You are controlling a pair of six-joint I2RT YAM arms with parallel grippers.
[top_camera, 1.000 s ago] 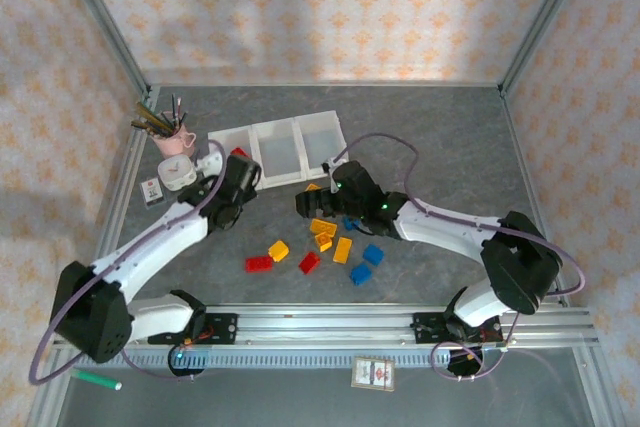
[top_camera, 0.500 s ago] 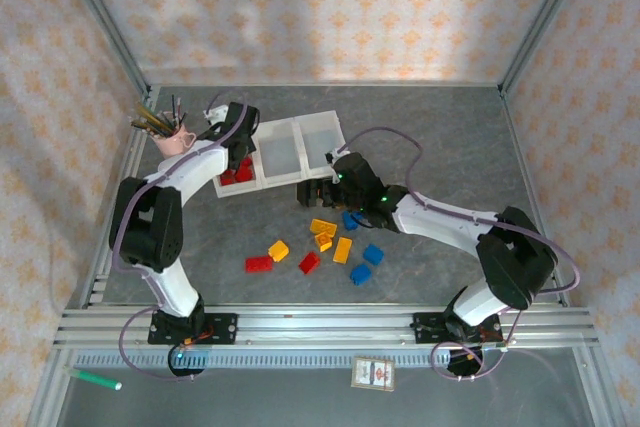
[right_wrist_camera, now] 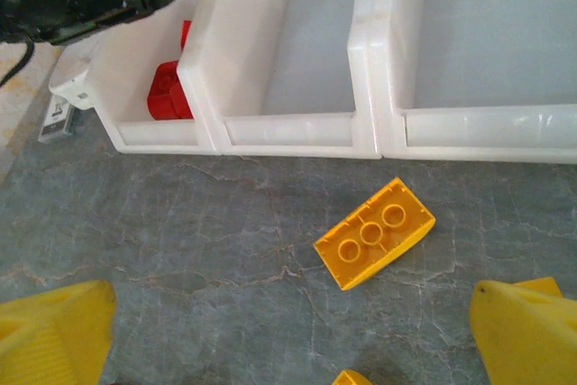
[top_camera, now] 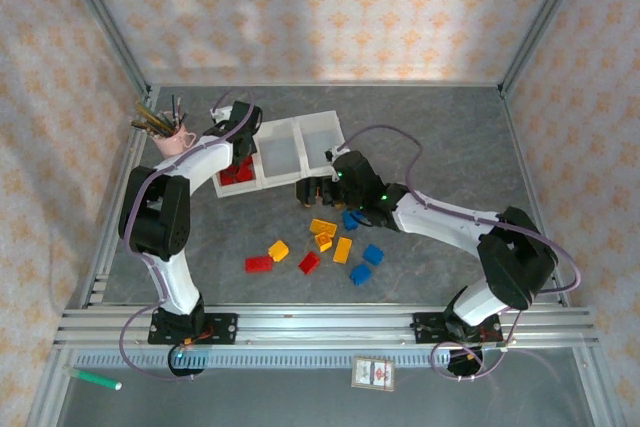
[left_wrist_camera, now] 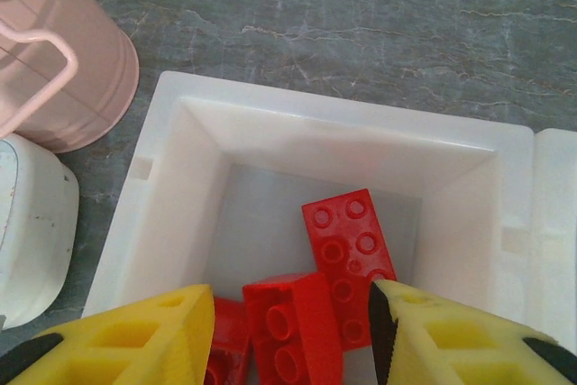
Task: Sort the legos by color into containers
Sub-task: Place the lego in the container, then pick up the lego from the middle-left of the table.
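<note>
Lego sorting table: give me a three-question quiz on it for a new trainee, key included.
1. True or false: the leftmost bin holds red legos.
2. Which gripper hangs above that bin with its jaws apart?
3. What lies on the table ahead of the open right gripper? A) a blue brick B) a yellow-orange brick C) a pen
Key: 1 true; 2 the left gripper; 3 B.
</note>
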